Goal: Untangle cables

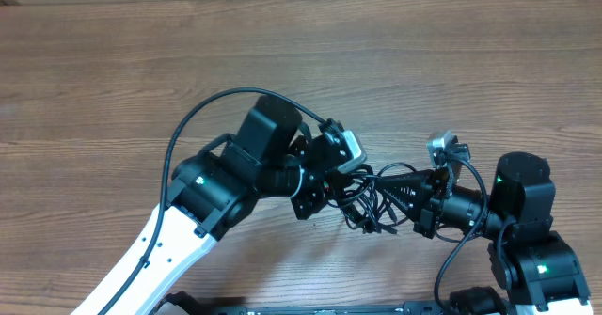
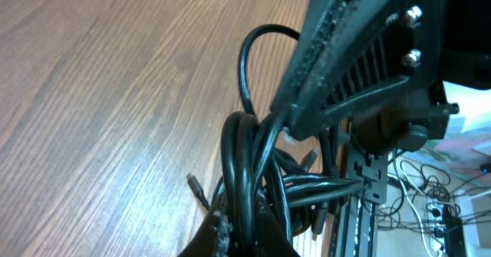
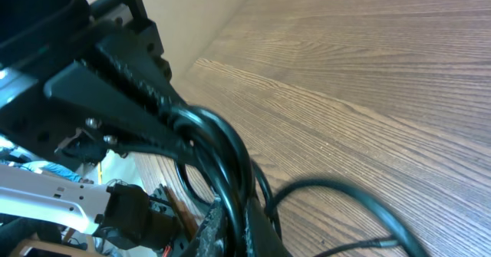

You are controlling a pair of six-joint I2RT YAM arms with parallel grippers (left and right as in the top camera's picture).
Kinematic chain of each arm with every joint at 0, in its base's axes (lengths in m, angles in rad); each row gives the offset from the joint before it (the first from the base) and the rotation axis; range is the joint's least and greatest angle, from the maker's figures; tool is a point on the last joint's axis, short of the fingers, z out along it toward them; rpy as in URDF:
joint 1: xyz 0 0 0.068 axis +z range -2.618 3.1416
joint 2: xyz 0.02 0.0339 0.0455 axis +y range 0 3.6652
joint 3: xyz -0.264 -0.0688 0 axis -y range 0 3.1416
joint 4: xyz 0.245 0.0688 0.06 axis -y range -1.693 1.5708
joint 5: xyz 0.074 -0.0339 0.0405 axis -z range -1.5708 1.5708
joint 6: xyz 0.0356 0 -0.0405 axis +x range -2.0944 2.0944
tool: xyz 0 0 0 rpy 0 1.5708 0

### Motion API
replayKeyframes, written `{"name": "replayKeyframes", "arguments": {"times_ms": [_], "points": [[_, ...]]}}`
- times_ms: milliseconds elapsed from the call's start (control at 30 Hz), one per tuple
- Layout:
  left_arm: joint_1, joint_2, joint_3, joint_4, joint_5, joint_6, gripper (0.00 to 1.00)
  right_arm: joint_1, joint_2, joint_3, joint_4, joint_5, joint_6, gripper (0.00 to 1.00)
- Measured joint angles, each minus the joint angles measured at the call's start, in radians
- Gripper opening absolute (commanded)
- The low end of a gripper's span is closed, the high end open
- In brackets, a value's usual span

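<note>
The table (image 1: 141, 70) was brown wood with the grain running across it. The left arm reached in from the lower left edge. The left gripper (image 1: 329, 191) had its fingers pressed together on the cables (image 1: 362, 207), pinching the left side of the bunch. The cables sat a little right of the table's middle, near the front edge, as a tight black knot of loops held between the two grippers. In the left wrist view one loop arched up out of the bunch, and a small plug (image 2: 195, 186) at a cord's end showed against the wood just beside the knot. The right gripper (image 1: 384, 191) was closed too, clamped on the right side of the same bunch, its tips close to the left gripper's. The right arm stood at the lower right corner.
</note>
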Motion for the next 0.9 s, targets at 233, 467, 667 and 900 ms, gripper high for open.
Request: {"name": "replayKeyframes", "arguments": {"times_ms": [233, 467, 667, 900], "points": [[-0.09, 0.013, 0.0, -0.037, -0.051, -0.006, 0.04, 0.0, -0.005, 0.0, -0.003, -0.016, 0.023, 0.04], [-0.13, 0.064, 0.001, -0.035, -0.07, -0.006, 0.04, 0.0, -0.005, 0.0, -0.008, -0.006, 0.047, 0.04], [-0.142, 0.074, 0.001, -0.042, -0.111, -0.008, 0.04, 0.002, -0.005, 0.0, -0.042, 0.043, 0.054, 0.23], [-0.17, 0.076, 0.001, -0.072, -0.172, -0.035, 0.04, 0.001, 0.001, 0.002, -0.072, 0.172, 0.066, 0.71]]}}
